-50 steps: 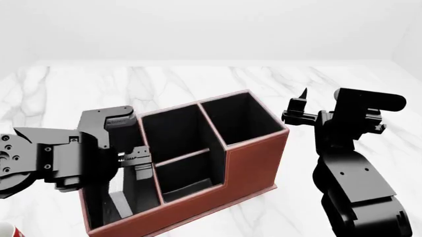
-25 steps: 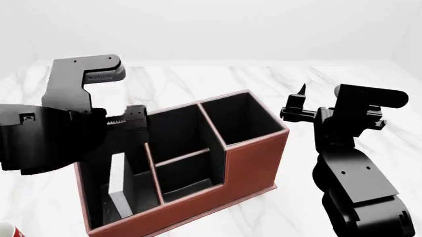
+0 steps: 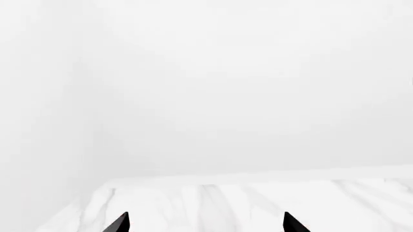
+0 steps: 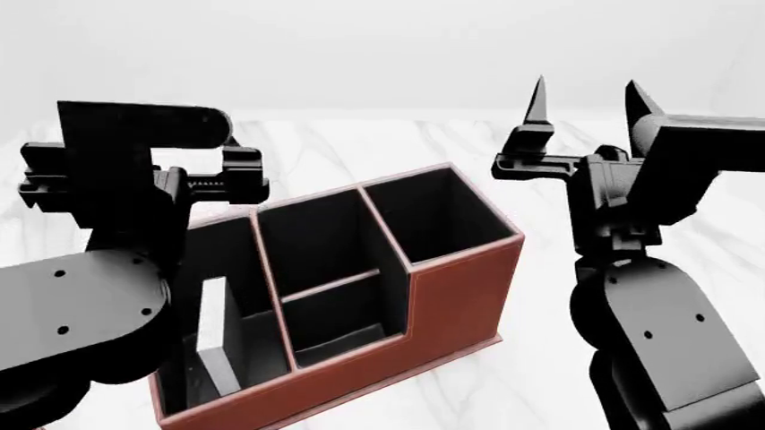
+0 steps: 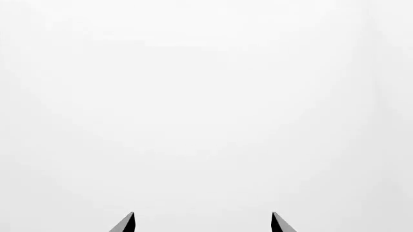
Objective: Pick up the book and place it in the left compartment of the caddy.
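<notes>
The reddish-brown caddy (image 4: 454, 287) stands on the white marble table (image 4: 358, 148). The book (image 4: 213, 315) stands upright in the caddy's long left compartment (image 4: 227, 255), its white page edges facing me; nothing holds it. My left arm (image 4: 107, 215) is raised above and to the left of that compartment. In the left wrist view my left gripper (image 3: 205, 223) is open and empty, facing the far wall. My right gripper (image 4: 586, 94) is raised to the right of the caddy with its fingers pointing up, spread and empty. It also shows open in the right wrist view (image 5: 203, 223).
The caddy's two small middle sections (image 4: 329, 269) and its tall end section (image 4: 436, 215) hold nothing. My left arm covers the table's front left corner. The white wall (image 4: 382, 54) rises behind the table.
My left arm has lifted out of the left compartment, leaving the book standing inside. My right gripper has swung upward so that its fingers point up.
</notes>
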`<state>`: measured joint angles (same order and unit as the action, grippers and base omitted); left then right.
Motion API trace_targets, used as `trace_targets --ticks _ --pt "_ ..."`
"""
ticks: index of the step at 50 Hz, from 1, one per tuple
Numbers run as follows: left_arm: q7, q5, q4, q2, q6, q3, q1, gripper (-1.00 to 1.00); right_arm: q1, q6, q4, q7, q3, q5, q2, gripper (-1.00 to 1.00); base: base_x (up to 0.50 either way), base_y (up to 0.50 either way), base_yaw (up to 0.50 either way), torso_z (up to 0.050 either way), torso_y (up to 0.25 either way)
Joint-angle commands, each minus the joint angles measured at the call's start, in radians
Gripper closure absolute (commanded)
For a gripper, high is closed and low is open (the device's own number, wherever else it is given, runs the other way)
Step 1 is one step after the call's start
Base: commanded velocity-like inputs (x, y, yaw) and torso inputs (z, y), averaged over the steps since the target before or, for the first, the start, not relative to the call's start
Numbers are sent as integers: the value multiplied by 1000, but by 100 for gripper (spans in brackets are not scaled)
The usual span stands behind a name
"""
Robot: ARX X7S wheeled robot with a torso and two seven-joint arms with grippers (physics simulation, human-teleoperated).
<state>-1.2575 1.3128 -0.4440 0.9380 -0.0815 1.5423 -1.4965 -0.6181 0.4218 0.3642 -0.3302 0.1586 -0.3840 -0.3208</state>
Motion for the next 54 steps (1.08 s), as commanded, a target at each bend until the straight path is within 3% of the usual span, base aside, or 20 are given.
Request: trace_targets --ticks 1,9,54 --pt "12 -416 34 -25 113 42 82 -100 32 -180 68 36 1 38 5 -100 0 0 0 0 0" --pt "48 -546 58 -30 162 44 82 -100 30 -211 93 29 1 51 7 -100 0 0 0 0 0" --pt "85 -636 57 -29 125 2 6 -100 -39 -187 162 24 15 19 -9 -100 0 0 0 0 0"
